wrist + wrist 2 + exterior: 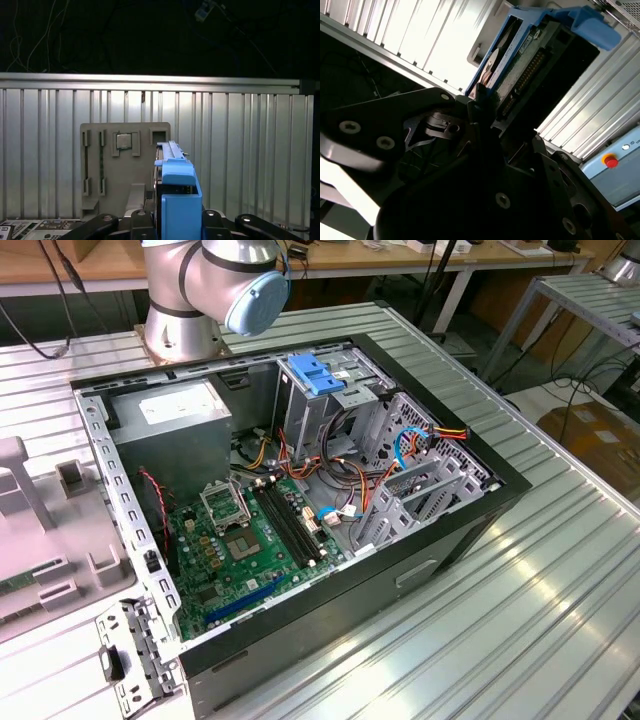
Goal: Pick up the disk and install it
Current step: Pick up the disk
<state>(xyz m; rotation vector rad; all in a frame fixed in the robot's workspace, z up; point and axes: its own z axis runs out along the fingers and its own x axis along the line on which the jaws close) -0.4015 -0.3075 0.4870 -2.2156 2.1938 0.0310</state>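
Observation:
The disk (175, 195) stands edge-on between my gripper's (172, 220) fingers in the first wrist view, its bright blue tab facing the camera. The second wrist view shows the disk (535, 60) from the side, with its dark face, connector row and blue rails, and the black gripper (485, 112) shut on its lower end. It hangs above the ribbed metal table, over the grey parts fixture (125, 165). The open computer case (300, 490) lies on the table in the exterior view, with the arm's base (190, 300) behind it.
Inside the case are a green motherboard (240, 540), a grey power supply (170, 425), a metal drive cage with a blue carrier (315, 373) on top, and loose coloured cables (420, 440). The grey fixture (40, 540) lies at the exterior view's left.

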